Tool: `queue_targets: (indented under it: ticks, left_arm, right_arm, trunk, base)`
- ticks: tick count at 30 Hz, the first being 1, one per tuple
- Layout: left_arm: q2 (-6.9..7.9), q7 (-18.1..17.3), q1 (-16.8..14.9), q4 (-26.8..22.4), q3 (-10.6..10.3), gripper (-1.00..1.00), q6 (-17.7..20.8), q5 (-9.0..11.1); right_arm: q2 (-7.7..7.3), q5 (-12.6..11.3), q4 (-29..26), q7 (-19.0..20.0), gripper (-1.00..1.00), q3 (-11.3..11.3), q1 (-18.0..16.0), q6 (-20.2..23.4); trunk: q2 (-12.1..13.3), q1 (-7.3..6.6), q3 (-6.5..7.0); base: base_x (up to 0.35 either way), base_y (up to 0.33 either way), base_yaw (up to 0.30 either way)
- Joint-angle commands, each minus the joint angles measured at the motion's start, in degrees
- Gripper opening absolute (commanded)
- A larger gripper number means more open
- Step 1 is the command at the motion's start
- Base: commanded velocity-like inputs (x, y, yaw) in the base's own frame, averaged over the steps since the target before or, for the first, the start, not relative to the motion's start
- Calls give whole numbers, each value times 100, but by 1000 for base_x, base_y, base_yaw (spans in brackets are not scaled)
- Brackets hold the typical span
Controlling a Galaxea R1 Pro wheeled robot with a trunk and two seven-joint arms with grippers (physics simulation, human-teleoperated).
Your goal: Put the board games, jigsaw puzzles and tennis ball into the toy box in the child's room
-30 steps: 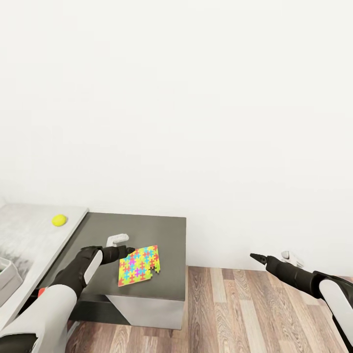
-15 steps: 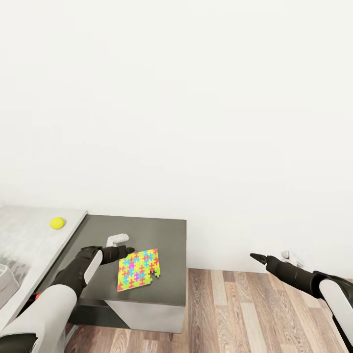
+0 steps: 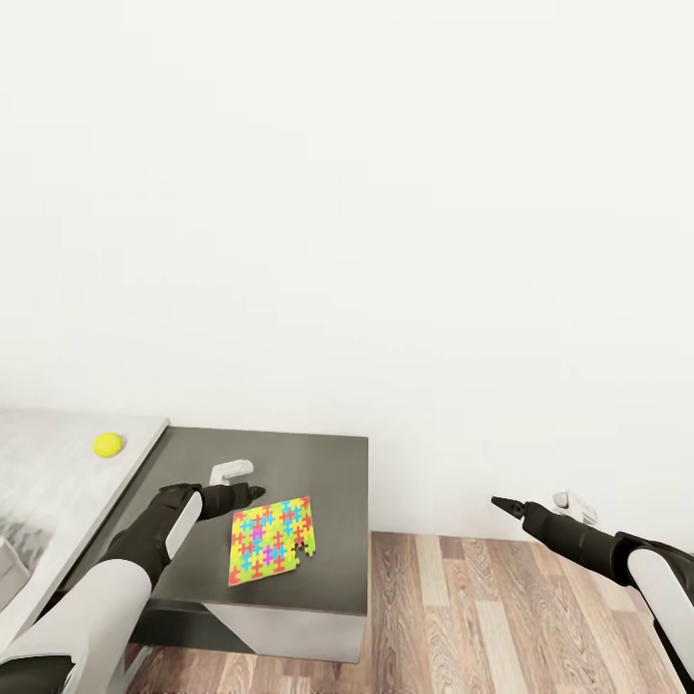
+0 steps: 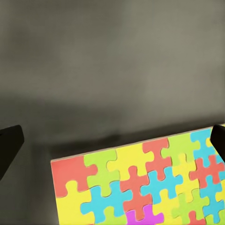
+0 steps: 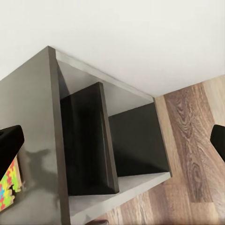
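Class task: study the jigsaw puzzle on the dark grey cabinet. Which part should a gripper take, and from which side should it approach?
Probably the corner of the jigsaw puzzle nearest the left gripper, reached from above. It is thin and lies flat on the grey cabinet, so only an edge offers purchase. In the left wrist view the fingers already stand wide apart at that edge.

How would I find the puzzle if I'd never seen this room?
Look for the dark grey cabinet against the white wall, beside the pale table. The jigsaw puzzle lies flat on top, just past the left gripper: a thin square of yellow, blue, red, green and pink pieces, unlike the round tennis ball.
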Motion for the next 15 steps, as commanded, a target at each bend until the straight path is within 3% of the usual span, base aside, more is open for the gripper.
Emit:
queue_targets:
  ticks: [1, 15]
  left_arm:
    - [0, -9, -3, -6, 10, 100, 38, 21]
    - [0, -13, -3, -8, 10, 100, 38, 21]
  right_arm:
    - [0, 7, -3, 13, 100, -7, -5, 30]
    - [0, 6, -3, 14, 100, -7, -5, 30]
  trunk:
    - [-12, 3, -19]
    - [-12, 3, -142]
  base:
    - [6, 1, 0]
    - [1, 0, 0]
